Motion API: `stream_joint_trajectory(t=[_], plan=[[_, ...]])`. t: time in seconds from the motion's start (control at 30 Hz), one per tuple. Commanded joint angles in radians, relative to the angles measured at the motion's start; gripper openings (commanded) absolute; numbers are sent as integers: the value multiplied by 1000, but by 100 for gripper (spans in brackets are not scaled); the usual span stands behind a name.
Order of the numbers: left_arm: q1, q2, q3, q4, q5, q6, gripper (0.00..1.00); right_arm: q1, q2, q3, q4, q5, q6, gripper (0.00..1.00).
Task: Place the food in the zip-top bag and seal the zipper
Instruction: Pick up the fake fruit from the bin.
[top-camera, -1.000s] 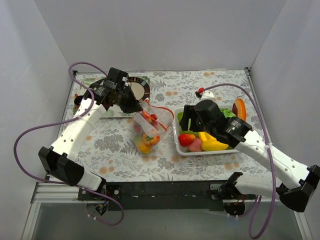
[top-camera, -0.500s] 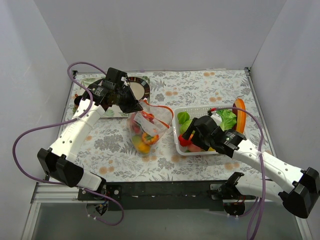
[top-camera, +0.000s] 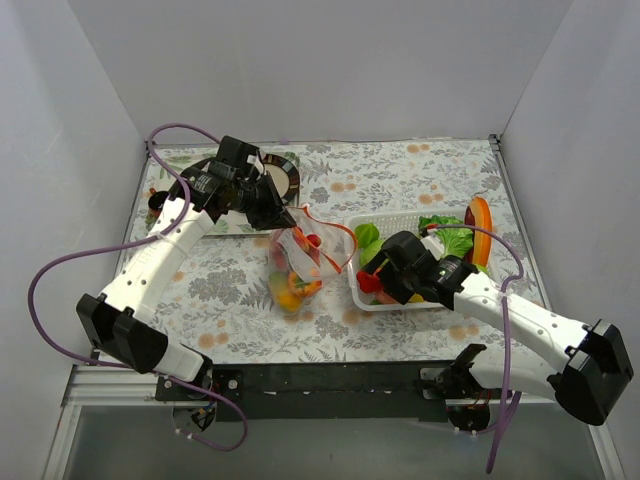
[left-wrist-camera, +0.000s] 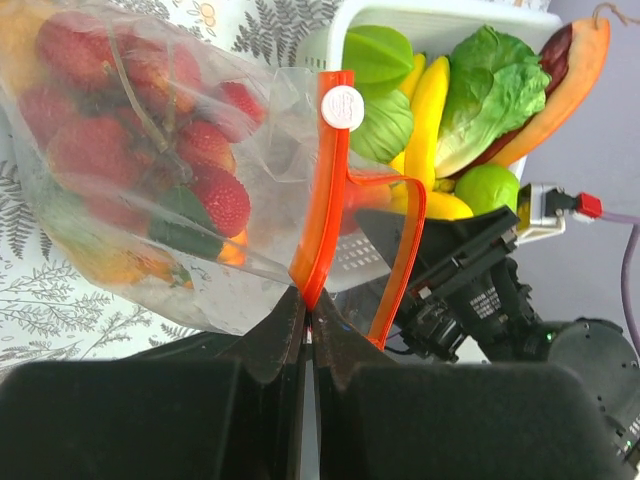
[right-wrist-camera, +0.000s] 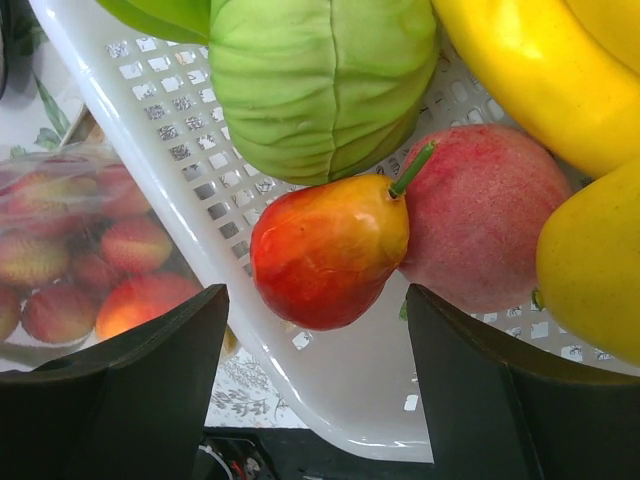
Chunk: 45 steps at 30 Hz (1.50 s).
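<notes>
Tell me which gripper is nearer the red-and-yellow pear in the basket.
Right. The right gripper hovers open at the pear; the left gripper is away beside the basket, shut on the zipper.

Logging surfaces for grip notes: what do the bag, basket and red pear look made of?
Zip-top bag: thin clear plastic film, crinkled, strawberries visible through it. Basket: rigid-looking white plastic, moulded grid of holes. Pear: probably hard plastic, glossy with bright highlights.
</notes>
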Motion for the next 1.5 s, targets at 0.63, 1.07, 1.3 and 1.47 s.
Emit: stream_joint_trajectory(t=[0.63, 1.07, 1.3, 1.47], plan=[[-25, -17, 3, 19, 51, 41, 0, -13, 56, 55, 31, 65, 9, 25], [-25, 19, 11, 26, 63, 39, 0, -12, -118, 268, -29, 176, -333, 1], [-26, 30, 31, 23, 71, 27, 0, 1, 15, 475, 5, 56, -606, 1], [-25, 36, 52, 10, 68, 27, 0, 54, 124, 538, 39, -19, -663, 1]])
